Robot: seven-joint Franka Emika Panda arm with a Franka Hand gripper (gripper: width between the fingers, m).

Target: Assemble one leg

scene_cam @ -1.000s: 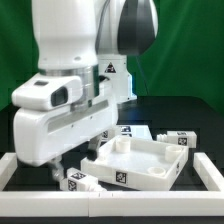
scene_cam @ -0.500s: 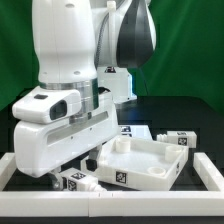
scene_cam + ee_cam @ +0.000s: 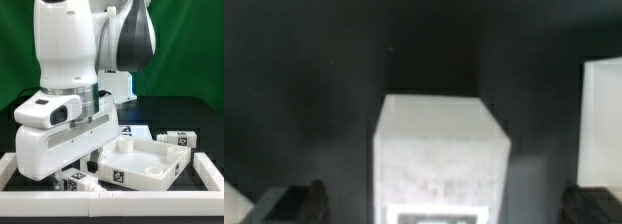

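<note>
Plainly a small, closed-in workspace: matte black table point(image 3: 185, 108), fenced on its near, left and right sides by a low white rail point(image 3: 208, 172), with a flat green backdrop point(image 3: 15, 50) behind. Filling much of the exterior view's left, the bulky white arm point(image 3: 70, 60), bent low over the near left part of the table. Under it, through the wrist camera, the gripper point(image 3: 441, 205), dark fingertips point(image 3: 295, 205) spread well apart, one to each side of the leg point(image 3: 439, 140); clamped on nothing and, as far as the blur allows, one of them touching the white panel. Between them the leg itself, white and blocky, lying on the black surface, with a black-and-white tag at the end nearest the camera. Probably the same leg point(image 3: 76, 181) at the near left of the exterior view, just below the hand and just left of the white panel point(image 3: 150, 158). That panel square, with raised walls and round corner sockets, flat on the table to the right of the arm, a tag on its near wall. Just beyond its far right corner, a second peg point(image 3: 181, 140), also tagged. Behind its far wall, another tagged white piece point(image 3: 133, 130), partly hidden by the arm. Beside the leg in the wrist view but apart from it, a further white shape point(image 3: 601, 110), cut off by the frame and too blurred to name.
</note>
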